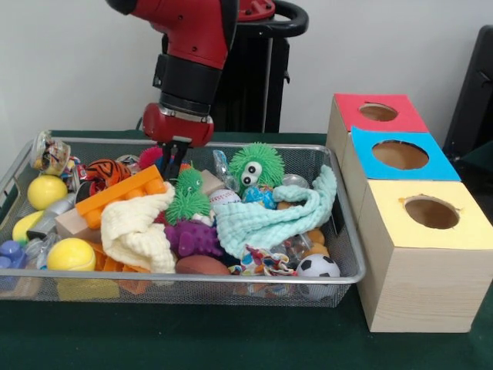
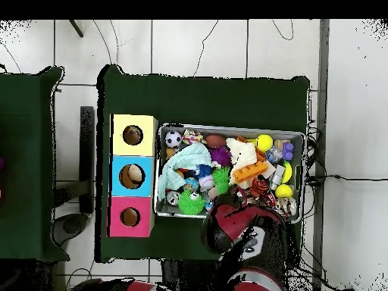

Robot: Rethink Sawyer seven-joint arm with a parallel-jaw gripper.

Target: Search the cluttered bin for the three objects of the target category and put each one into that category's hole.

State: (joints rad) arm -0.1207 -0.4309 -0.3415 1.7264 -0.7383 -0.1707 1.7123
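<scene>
The wire-mesh bin [image 1: 192, 278] is full of toys. One heart-printed white cloth [image 1: 260, 260] lies crumpled at the bin's front rim, next to a small football [image 1: 317, 266]; it also shows in the overhead view [image 2: 194, 138]. I see no other printed cloth for certain. My gripper [image 1: 174, 160] reaches down into the back of the bin, between a pink spiky ball and the orange brick [image 1: 123, 191], far from the printed cloth. The yellow-faced hole [image 1: 431, 212] is in the nearest wooden box, right of the bin.
A mint-green cloth [image 1: 271, 217] and a cream-yellow cloth [image 1: 139, 231] lie over the toys. A green fuzzy toy with eyes [image 1: 255, 166] stands at the back. The blue-faced box [image 1: 399, 154] and the red-faced box [image 1: 377, 112] stand behind the yellow one.
</scene>
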